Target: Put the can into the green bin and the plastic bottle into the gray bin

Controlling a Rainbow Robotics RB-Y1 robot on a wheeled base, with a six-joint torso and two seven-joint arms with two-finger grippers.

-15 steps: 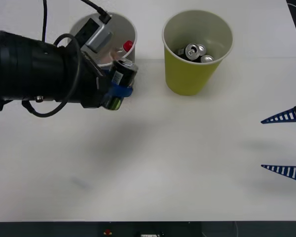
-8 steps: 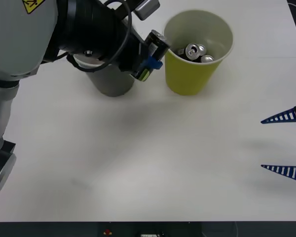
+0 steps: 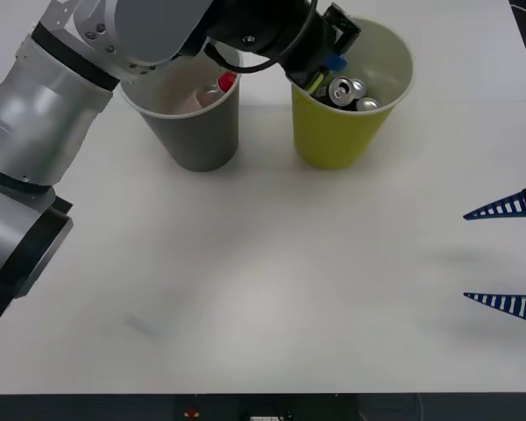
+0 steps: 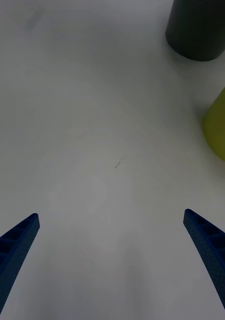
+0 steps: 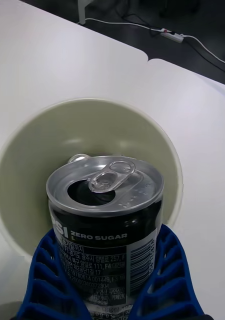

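Front view. The left arm reaches across the white table (image 3: 272, 289) from the near left to the far middle, and the left gripper (image 3: 323, 68) sits at the left rim of the green bin (image 3: 342, 132), over its opening. Its blue fingers are clamped on the can (image 3: 315, 81), of which only a small dark and green part is visible at the bin's mouth. Three silver-topped cans (image 3: 349, 92) lie inside the green bin. The gray bin (image 3: 197, 132) stands just to the left of the green bin, apart from it, and the plastic bottle (image 3: 212, 90) lies inside it with its red cap upward. The right gripper (image 3: 507, 255) rests at the right edge of the table, well apart from both bins, its two blue fingers spread wide.

Right wrist view. The fingers (image 4: 12, 247) of the right gripper (image 4: 112, 260) stand far apart above bare table (image 4: 92, 125). The gray bin (image 4: 200, 30) and part of the green bin (image 4: 221, 130) appear farther off.

Left wrist view. The left gripper (image 5: 110, 280) grips the can (image 5: 106, 220) between its ribbed blue fingers (image 5: 47, 280). The can is upright in the grasp, its silver top and pull-tab facing the camera, directly over the pale inside of the green bin (image 5: 27, 150).
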